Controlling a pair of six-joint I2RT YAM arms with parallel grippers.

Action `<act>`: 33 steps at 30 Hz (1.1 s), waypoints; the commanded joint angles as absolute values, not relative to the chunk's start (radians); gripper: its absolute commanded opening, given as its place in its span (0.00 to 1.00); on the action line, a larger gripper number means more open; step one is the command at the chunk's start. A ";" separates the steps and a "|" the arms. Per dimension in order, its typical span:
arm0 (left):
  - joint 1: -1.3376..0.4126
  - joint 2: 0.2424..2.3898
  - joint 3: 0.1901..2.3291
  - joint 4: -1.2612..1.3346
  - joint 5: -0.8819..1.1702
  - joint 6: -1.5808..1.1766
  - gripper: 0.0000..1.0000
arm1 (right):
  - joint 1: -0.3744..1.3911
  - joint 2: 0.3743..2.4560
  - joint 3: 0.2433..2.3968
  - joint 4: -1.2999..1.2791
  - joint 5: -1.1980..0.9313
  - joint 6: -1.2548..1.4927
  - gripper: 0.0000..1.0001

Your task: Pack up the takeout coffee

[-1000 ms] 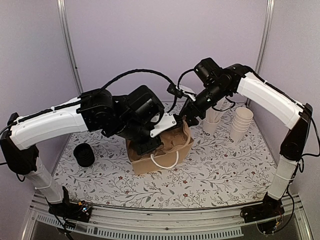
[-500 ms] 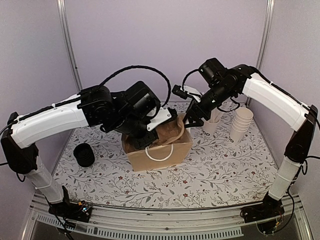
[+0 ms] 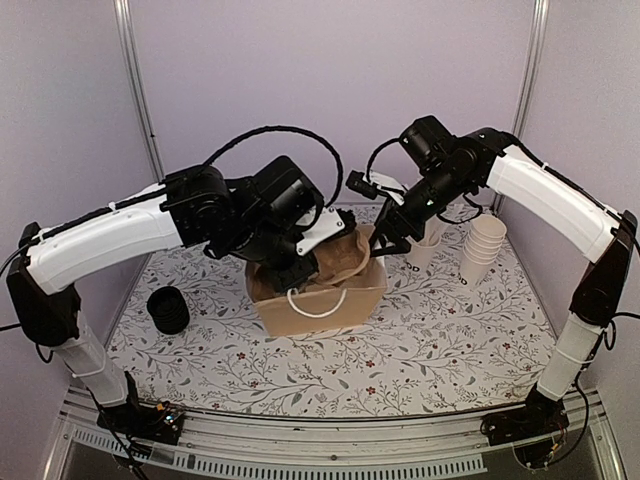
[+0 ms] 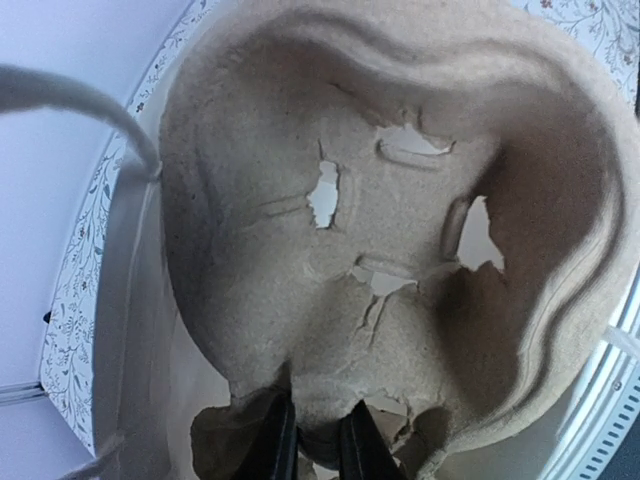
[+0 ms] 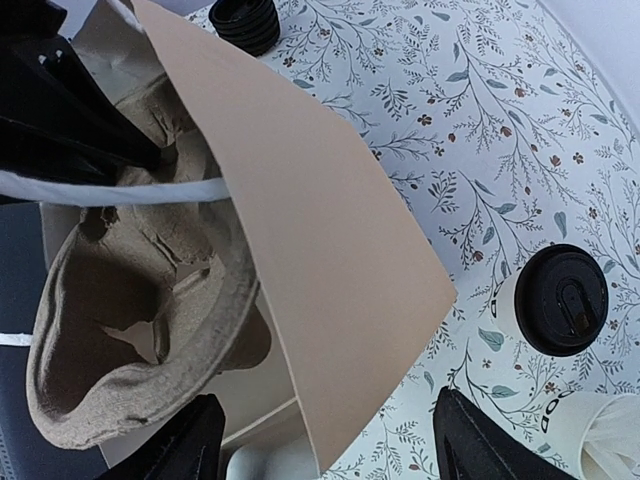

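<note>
A brown paper bag stands open in the middle of the table. My left gripper is shut on the edge of a pulp cup carrier and holds it tilted in the bag's mouth; its fingers pinch the carrier's rim. My right gripper is wide open and straddles the bag's right wall at the rim, one finger inside. One white takeout coffee with a black lid stands on the table beside the bag; it is hidden in the top view.
A stack of black lids sits at the left, also in the right wrist view. A white cup of straws and nested lidless cups stand at the back right. The tablecloth is floral.
The bag has stayed upright in about the same place. My left gripper has kept the carrier in its mouth. My right gripper has stayed at the bag's right rim.
</note>
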State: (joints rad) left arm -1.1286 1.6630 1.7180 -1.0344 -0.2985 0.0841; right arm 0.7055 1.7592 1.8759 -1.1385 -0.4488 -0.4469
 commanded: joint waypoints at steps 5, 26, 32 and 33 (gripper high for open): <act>-1.019 1.596 1.732 -0.973 -0.215 0.071 0.11 | 0.699 1.728 1.865 -1.163 -0.430 -0.475 0.75; -1.026 1.673 1.650 -1.062 -0.235 0.073 0.12 | 0.695 1.690 1.928 -1.179 -0.496 -0.491 0.76; -1.024 1.687 1.632 -1.071 -0.261 0.036 0.11 | 0.680 1.654 1.940 -1.187 -0.535 -0.501 0.76; -1.024 1.689 1.628 -1.071 -0.269 0.032 0.11 | 0.679 1.650 1.936 -1.185 -0.535 -0.502 0.76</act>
